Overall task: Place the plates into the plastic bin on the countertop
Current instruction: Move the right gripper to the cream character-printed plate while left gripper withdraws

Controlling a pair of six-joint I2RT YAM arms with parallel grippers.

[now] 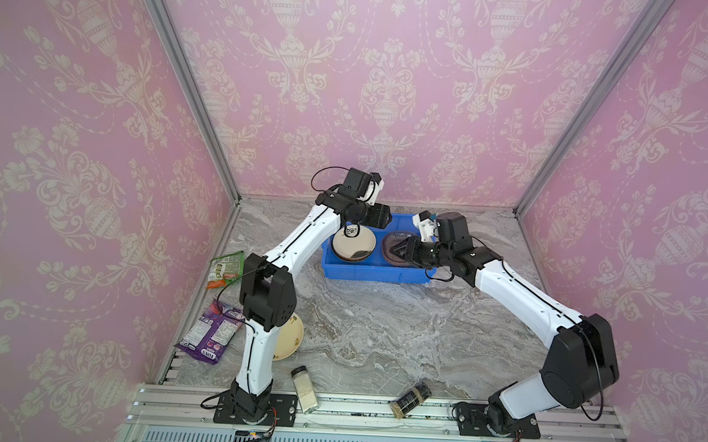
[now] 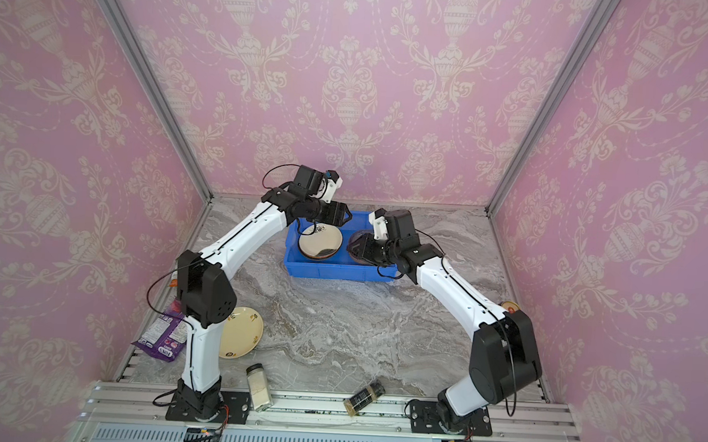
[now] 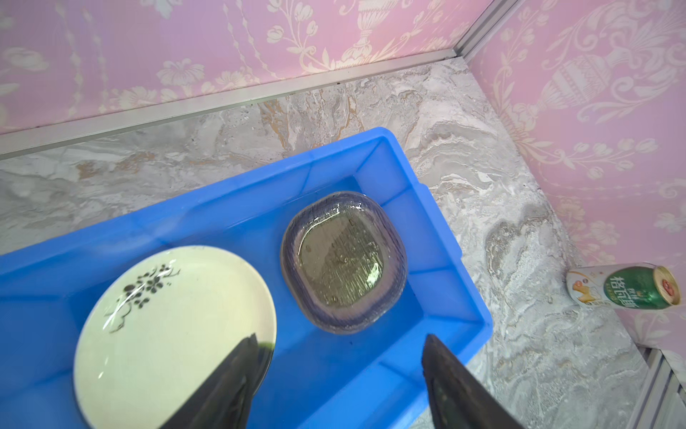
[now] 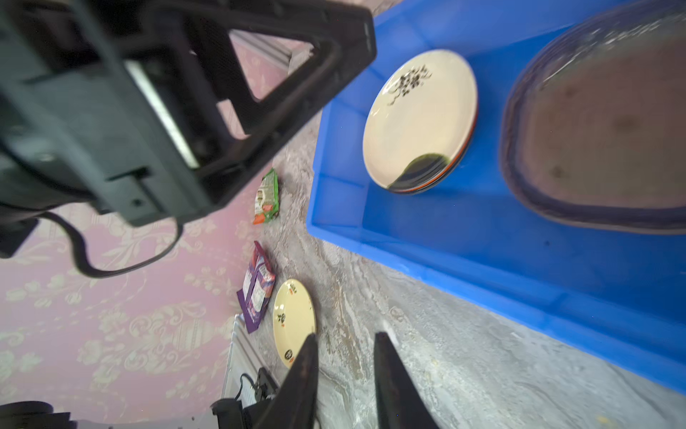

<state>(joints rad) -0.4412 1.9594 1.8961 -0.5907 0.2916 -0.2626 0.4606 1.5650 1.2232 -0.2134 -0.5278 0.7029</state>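
Note:
A blue plastic bin [image 1: 366, 272] stands at the back of the marble countertop [image 1: 379, 335]. Inside, a cream plate with a dark flower motif [image 3: 167, 334] tops a short stack; an orange edge shows beneath it in the right wrist view. Beside it lie stacked translucent glass plates [image 3: 341, 263]. Another cream plate [image 2: 242, 332] lies on the countertop, partly behind the left arm. My left gripper [image 3: 340, 338] hangs open and empty over the bin, one finger above the cream plate's rim. My right gripper [image 4: 345, 335] hovers over the glass plates [image 1: 397, 239], narrowly open, holding nothing.
A green snack packet [image 1: 225, 269] and a purple one [image 1: 211, 335] lie along the left wall. Two spice jars, one pale [image 1: 305, 390] and one dark [image 1: 410, 399], lie at the front edge. A green drink can [image 3: 623, 286] lies by the right wall.

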